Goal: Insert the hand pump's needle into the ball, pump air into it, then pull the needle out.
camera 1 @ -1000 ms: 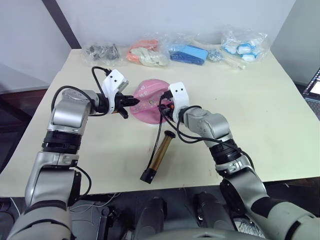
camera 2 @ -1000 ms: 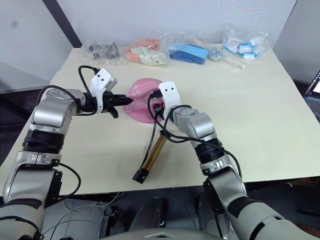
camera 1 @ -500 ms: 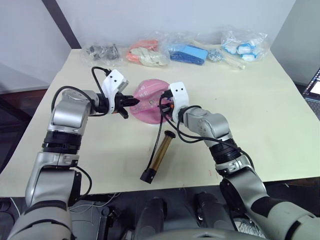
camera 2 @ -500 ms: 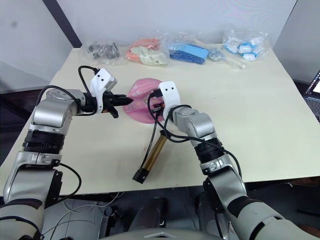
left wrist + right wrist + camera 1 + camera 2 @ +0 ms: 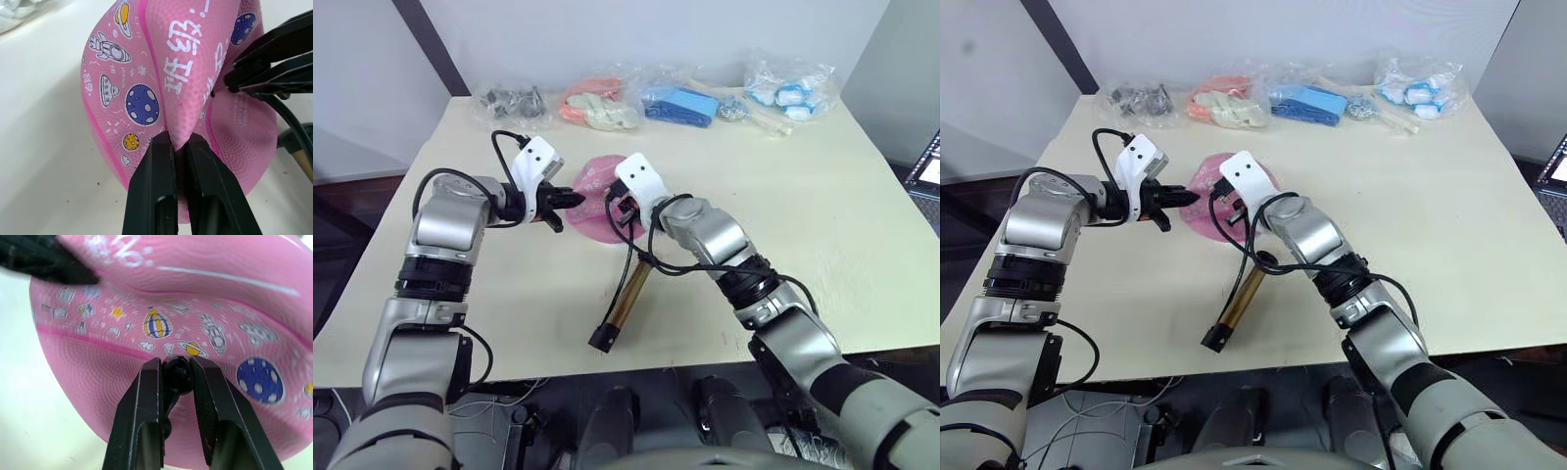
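Two end effectors closed, left (image 5: 177,142) pinching ball (image 5: 195,73) fold, right (image 5: 177,366) gripping needle (image 5: 176,374) fitting

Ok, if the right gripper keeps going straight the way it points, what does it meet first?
The ball. The right gripper holds the needle's black fitting against the pink rubber, so the fitting's tip would press in first, apparently already touching.

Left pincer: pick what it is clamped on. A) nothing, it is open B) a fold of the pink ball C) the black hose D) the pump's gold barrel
B: in the left wrist view the left pincer pinches a raised fold of the sagging pink ball, while the pump's barrel lies apart on the table.
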### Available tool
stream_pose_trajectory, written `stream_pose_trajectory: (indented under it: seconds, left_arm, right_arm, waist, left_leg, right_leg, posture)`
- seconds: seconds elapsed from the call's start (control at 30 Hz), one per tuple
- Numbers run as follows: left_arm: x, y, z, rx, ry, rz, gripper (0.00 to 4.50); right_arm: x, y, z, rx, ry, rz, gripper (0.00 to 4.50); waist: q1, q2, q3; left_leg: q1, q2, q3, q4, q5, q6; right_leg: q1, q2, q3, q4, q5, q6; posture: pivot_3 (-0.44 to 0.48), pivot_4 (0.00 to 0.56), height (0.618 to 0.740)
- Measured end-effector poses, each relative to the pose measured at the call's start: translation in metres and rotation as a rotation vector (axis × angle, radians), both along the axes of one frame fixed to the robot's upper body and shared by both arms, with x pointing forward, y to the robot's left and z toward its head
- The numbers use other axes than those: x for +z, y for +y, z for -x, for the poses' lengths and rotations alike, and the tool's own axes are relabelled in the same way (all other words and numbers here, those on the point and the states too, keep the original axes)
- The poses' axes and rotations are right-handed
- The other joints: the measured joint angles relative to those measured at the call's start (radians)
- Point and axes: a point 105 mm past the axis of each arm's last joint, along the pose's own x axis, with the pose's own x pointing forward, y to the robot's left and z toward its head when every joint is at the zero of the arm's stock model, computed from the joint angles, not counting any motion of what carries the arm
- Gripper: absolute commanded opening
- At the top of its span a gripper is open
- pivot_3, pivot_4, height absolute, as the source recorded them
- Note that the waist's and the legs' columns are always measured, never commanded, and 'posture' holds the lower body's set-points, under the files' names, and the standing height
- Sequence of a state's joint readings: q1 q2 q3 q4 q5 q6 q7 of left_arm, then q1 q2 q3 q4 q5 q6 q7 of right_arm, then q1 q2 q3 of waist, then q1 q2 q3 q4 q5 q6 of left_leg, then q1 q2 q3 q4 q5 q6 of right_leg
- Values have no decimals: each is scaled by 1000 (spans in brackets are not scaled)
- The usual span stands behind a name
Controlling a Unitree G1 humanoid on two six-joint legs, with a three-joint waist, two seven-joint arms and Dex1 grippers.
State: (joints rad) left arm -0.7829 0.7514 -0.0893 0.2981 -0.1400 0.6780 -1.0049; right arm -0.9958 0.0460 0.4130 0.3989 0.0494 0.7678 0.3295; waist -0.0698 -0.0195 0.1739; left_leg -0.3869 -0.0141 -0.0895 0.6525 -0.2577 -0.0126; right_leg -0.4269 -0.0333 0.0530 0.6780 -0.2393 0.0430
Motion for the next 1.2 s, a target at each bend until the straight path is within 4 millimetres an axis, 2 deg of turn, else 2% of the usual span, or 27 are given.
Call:
stream_pose_trajectory:
  seconds: [0.17,1.2]
  left_arm:
    - [-2,-2,0,-3,5,3,0]
    - [-9,-6,-2,3,19,12,0]
  right_arm:
    - [-1,3,-3,66,-53,115,313]
    - [-13,0,-9,123,-66,267,313]
  waist:
    - [1,0,0]
    - [3,4,-7]
  left_leg:
    - [1,0,0,0,0,0]
    - [7,0,-3,0,0,0]
  right_leg:
    - [1,0,0,0,0,0]
    - [9,0,-2,-2,0,0]
  posture:
    - [0,150,740]
    - [0,150,740]
